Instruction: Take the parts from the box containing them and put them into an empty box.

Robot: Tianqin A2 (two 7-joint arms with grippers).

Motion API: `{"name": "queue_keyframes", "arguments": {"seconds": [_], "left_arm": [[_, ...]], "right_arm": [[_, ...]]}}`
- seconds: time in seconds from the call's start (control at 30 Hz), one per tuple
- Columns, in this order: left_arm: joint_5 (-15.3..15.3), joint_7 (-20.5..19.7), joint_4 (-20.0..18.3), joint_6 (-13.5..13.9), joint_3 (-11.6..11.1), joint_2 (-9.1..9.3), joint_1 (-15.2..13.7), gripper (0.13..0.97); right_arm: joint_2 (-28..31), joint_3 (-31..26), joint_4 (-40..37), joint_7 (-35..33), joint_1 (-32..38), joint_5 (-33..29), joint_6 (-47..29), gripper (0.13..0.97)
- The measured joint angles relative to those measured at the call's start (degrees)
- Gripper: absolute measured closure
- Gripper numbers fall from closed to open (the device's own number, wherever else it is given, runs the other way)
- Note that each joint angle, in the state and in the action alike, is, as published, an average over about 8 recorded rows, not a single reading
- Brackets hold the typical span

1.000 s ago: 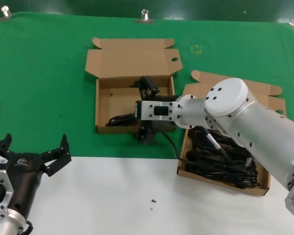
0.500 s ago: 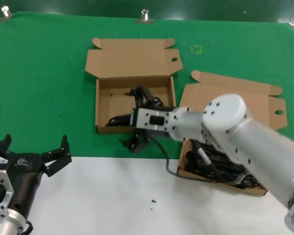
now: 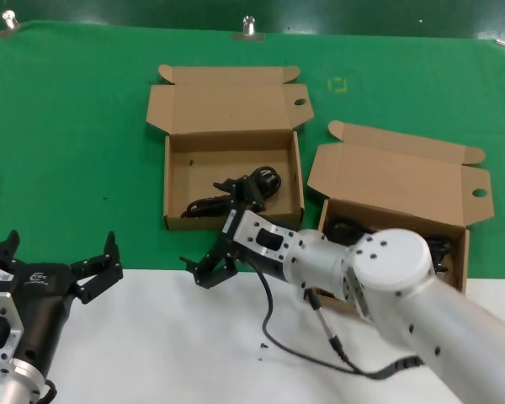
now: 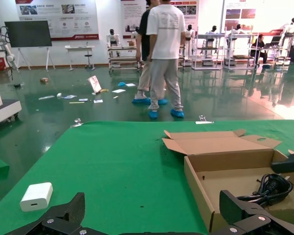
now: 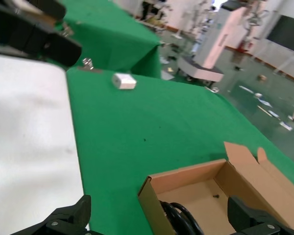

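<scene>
The box containing the parts [image 3: 396, 181] stands at the right, my right arm hiding most of the black cords [image 3: 347, 229] inside. The other brown box [image 3: 167, 177] stands left of it and holds coiled black cords [image 3: 236, 194] on its floor, also seen in the wrist views [image 4: 272, 186] [image 5: 179, 218]. My right gripper [image 3: 204, 271] [image 5: 159, 208] hangs open and holds nothing, just in front of that box's front wall, at the edge of the white surface. My left gripper [image 3: 59, 252] [image 4: 152, 205] waits open at the near left.
A small white block [image 4: 36, 196] [image 5: 124, 81] lies on the green cloth at the far left. The arm's own black cable [image 3: 320, 358] dangles over the white surface, near a dark speck [image 3: 261, 345]. Metal clamps [image 3: 249, 25] hold the cloth's back edge.
My right gripper has drawn back out of the left box toward the white surface, open. A coiled cord now lies uncovered in that box. The left arm has not moved.
</scene>
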Motion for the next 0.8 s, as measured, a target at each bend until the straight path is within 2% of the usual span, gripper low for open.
{"name": "queue_keyframes", "arguments": {"seconds": [0.8], "left_arm": [[0.0,0.0,0.0,0.0,0.0,0.0,0.0,0.132]], "right_arm": [[5.5,21.1,24.1,11.5,-22.9,-3.9,9.1,0.129]]}}
